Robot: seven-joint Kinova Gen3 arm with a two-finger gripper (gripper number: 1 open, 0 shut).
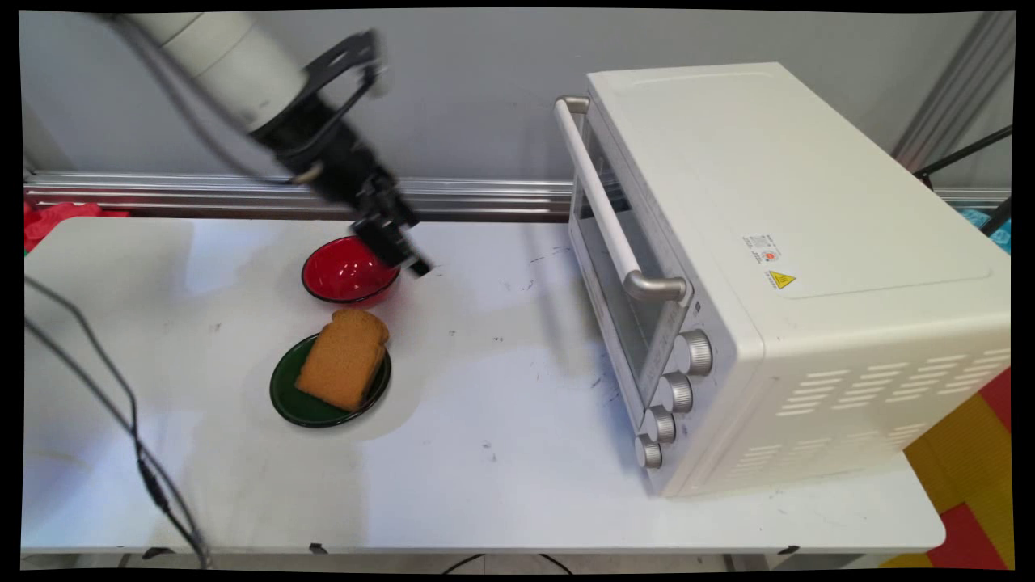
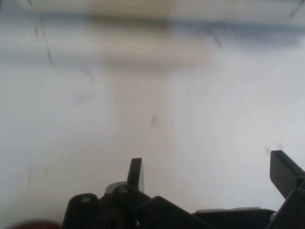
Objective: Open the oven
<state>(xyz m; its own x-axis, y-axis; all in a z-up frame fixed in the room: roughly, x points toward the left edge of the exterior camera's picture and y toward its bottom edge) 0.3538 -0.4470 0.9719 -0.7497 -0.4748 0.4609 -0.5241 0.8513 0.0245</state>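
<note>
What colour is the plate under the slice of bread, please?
Dark green plate, clearest in the main view.

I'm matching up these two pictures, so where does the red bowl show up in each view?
Main view: the red bowl sits left of centre, behind the green plate with bread, under the gripper.
Hand view: only a red sliver at the bottom left corner, probably the bowl.
Shared landmark: the white table.

Red bowl (image 1: 349, 271), green plate (image 1: 303, 402), brown toast (image 1: 343, 359)
</note>
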